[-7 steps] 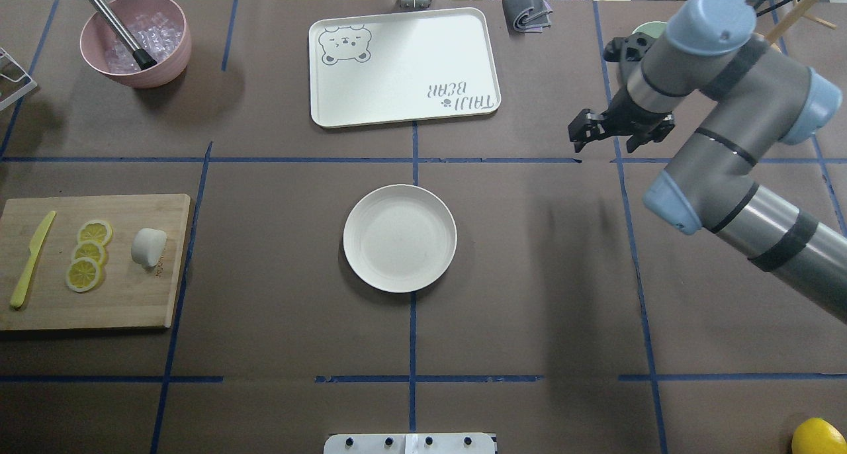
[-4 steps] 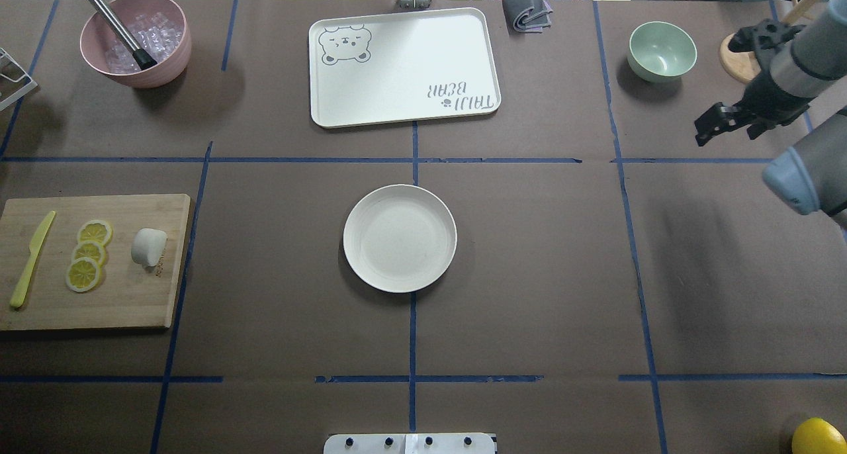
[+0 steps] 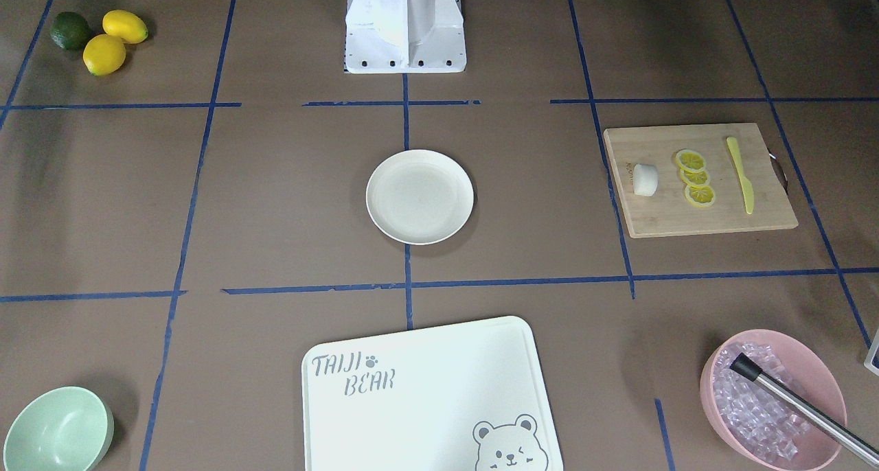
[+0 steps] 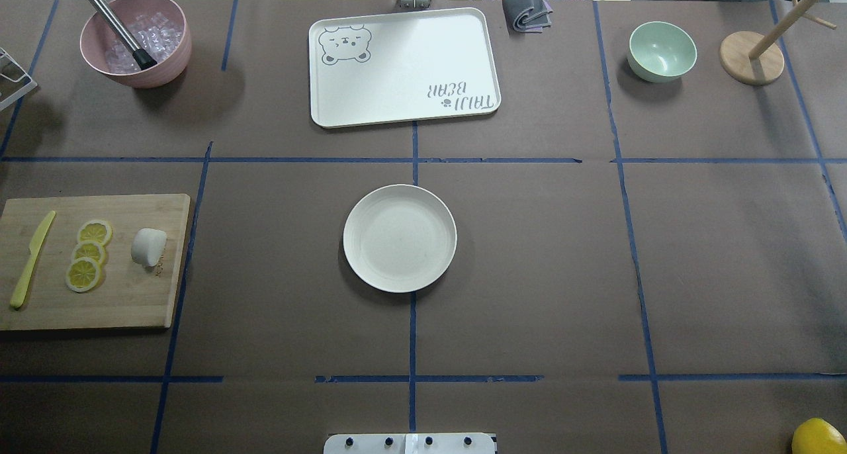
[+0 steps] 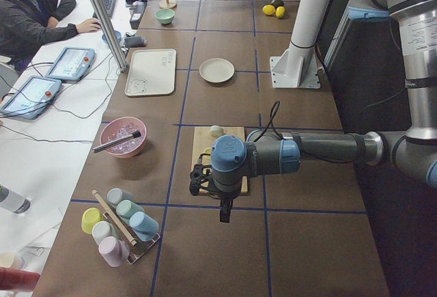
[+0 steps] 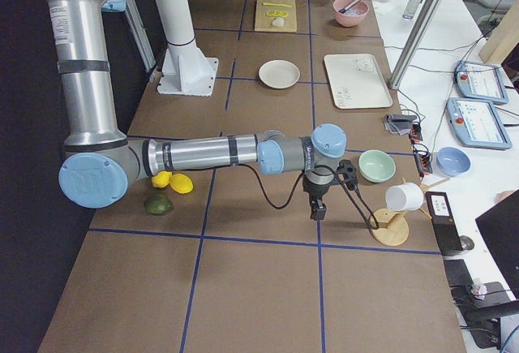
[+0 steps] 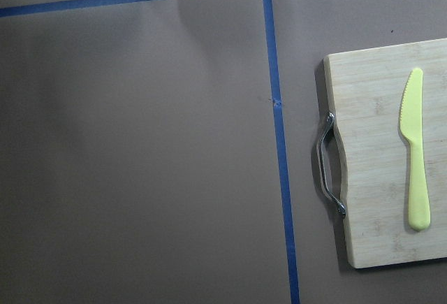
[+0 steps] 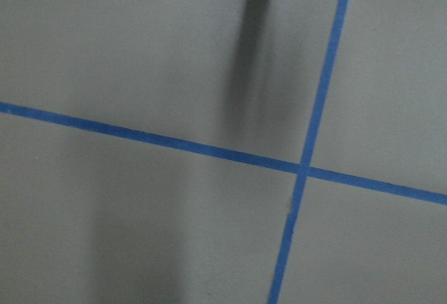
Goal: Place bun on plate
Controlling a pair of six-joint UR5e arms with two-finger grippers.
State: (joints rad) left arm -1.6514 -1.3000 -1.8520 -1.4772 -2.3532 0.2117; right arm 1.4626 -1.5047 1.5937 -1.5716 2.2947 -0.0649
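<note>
The bun [image 4: 148, 247], a small white stubby cylinder, lies on its side on the wooden cutting board [image 4: 126, 302], next to three lemon slices [image 4: 87, 253]. It also shows as the bun [image 3: 645, 180] in the front-facing view. The cream plate [image 4: 400, 237] sits at the table's centre with nothing on it. Neither gripper shows in the overhead or front-facing views. In the exterior left view my left gripper [image 5: 223, 215] hangs over the table past the board's handle end, away from the bun [image 5: 216, 131]. In the exterior right view my right gripper [image 6: 317, 209] hangs near the mint bowl [image 6: 376, 165]. Both are open.
A yellow knife [image 4: 30, 260] lies on the board's left. A pink bowl [image 4: 135, 40] with ice and a metal tool, the bear-printed board [image 4: 403, 67], a mint bowl [image 4: 662, 50] and a wooden stand [image 4: 751, 58] line the far side. A lemon [image 4: 818, 436] lies near right.
My right arm has swung out of the overhead view to the right, uncovering the mint bowl and the wooden stand. The bun and the plate have not moved.
</note>
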